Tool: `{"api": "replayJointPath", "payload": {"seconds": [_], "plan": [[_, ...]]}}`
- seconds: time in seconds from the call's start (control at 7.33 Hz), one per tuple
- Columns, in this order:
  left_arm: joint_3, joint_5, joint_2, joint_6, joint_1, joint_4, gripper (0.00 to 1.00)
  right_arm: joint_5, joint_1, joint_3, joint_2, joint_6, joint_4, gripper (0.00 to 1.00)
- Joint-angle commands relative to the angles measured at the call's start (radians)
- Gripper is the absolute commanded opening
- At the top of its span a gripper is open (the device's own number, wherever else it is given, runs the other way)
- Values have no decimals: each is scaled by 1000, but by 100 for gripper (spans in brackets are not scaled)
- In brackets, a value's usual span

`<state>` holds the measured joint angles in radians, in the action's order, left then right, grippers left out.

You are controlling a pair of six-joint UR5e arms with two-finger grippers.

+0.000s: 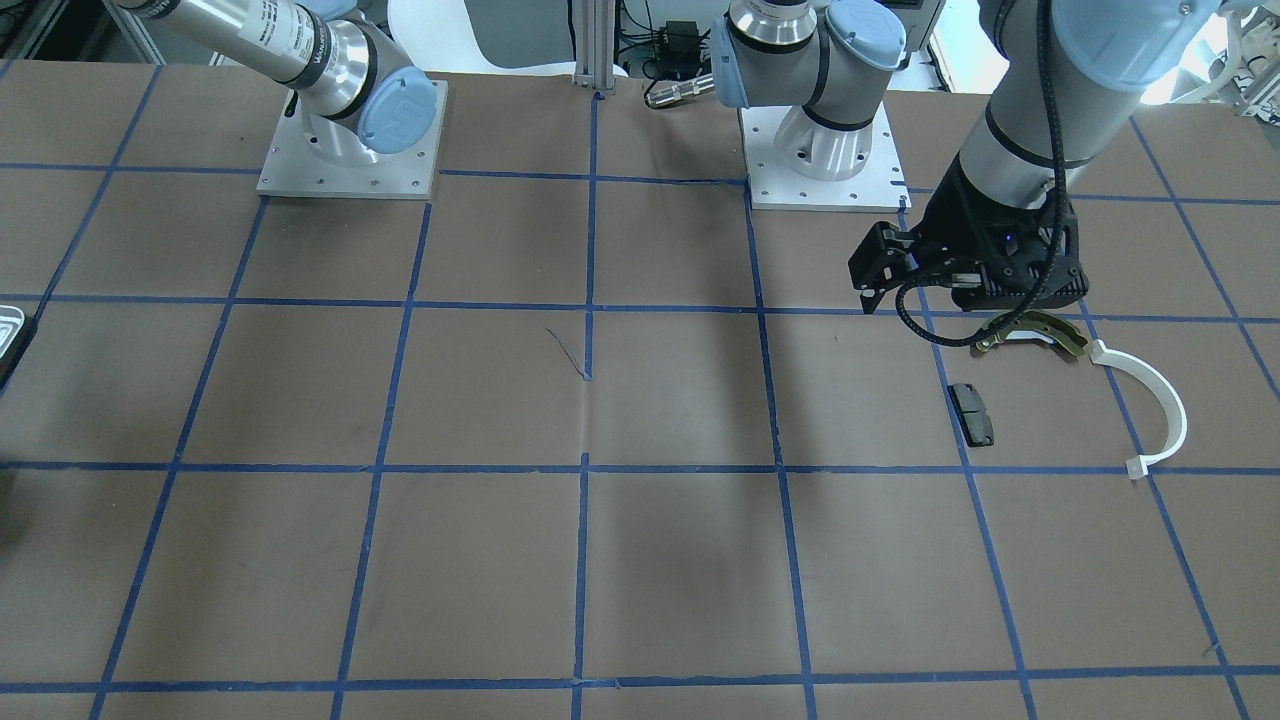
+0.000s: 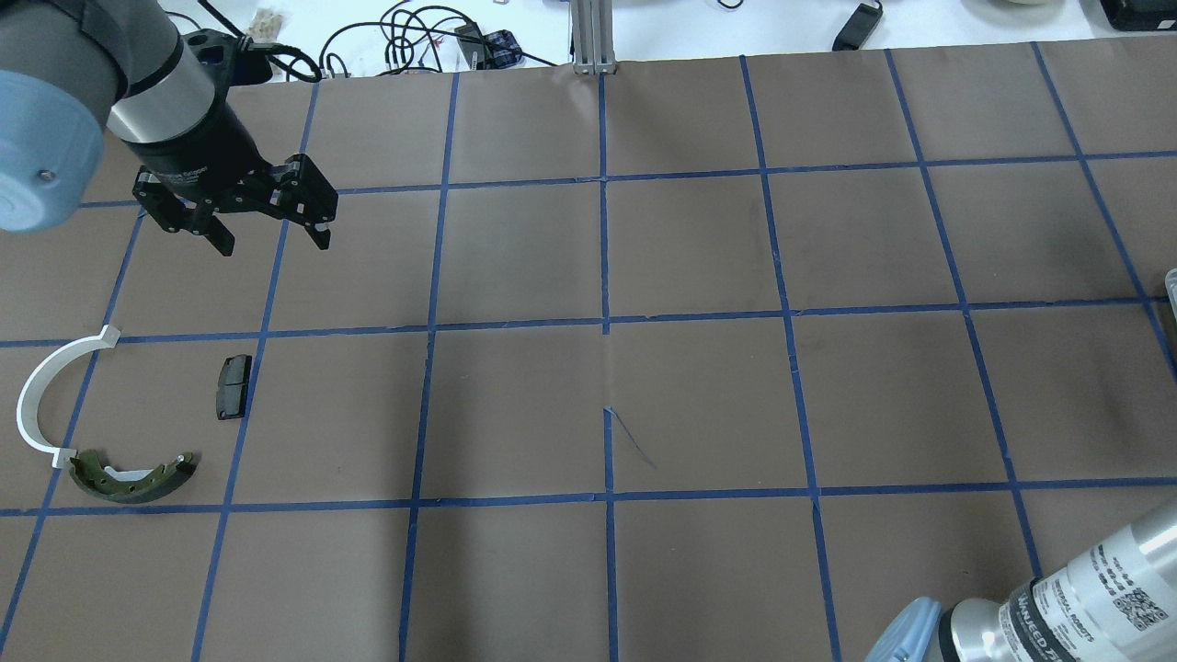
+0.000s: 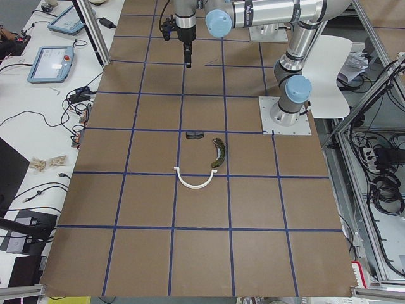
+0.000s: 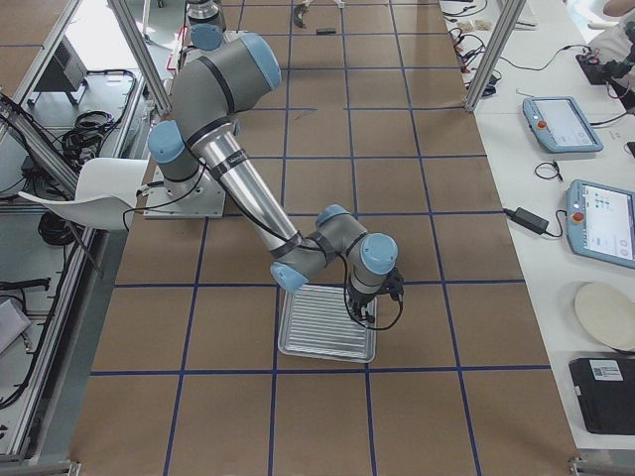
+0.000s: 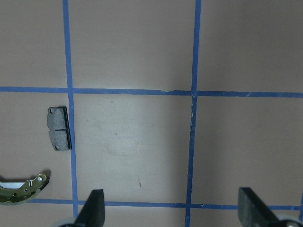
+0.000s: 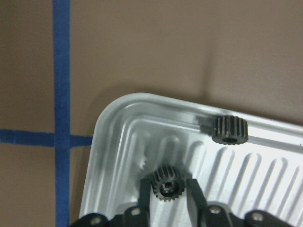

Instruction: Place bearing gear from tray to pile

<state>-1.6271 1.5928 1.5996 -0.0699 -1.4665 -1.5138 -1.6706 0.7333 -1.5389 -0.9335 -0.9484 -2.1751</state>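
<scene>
In the right wrist view my right gripper (image 6: 166,196) has its two fingers closed against the sides of a small dark bearing gear (image 6: 165,183), in the corner of the ribbed silvery tray (image 6: 118,123). A second gear (image 6: 229,130) lies against the tray's far wall. In the exterior right view this gripper (image 4: 362,315) is low over the tray (image 4: 298,342). My left gripper (image 2: 271,234) is open and empty, hanging above the table. The pile lies close by it: brake shoe (image 2: 133,476), white half-ring (image 2: 37,386) and dark pad (image 2: 234,386).
The table is brown paper with a blue tape grid. Only slivers of the tray show at the picture's edge in the front-facing view (image 1: 8,330) and in the overhead view (image 2: 1172,280). Both arm bases (image 1: 825,160) stand at the robot's side.
</scene>
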Motion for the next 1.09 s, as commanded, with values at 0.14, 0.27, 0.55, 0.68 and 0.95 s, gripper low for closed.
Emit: {"api": "replayJointPath", "payload": {"seconds": [0.14, 0.27, 0.55, 0.68, 0.95], "plan": [[-2, 3, -18, 1, 0, -12, 100, 5, 0, -3, -2, 10, 0, 17], [0, 1, -12, 1, 0, -8, 100, 3, 0, -3, -7, 22, 4, 9], [-3, 3, -7, -1, 0, -14, 100, 9, 12, -15, -89, 71, 38, 6], [-4, 3, -7, 1, 0, -8, 100, 11, 70, -17, -147, 123, 140, 6], [-4, 3, -1, 1, -2, -8, 100, 9, 246, -30, -273, 299, 306, 6]]}}
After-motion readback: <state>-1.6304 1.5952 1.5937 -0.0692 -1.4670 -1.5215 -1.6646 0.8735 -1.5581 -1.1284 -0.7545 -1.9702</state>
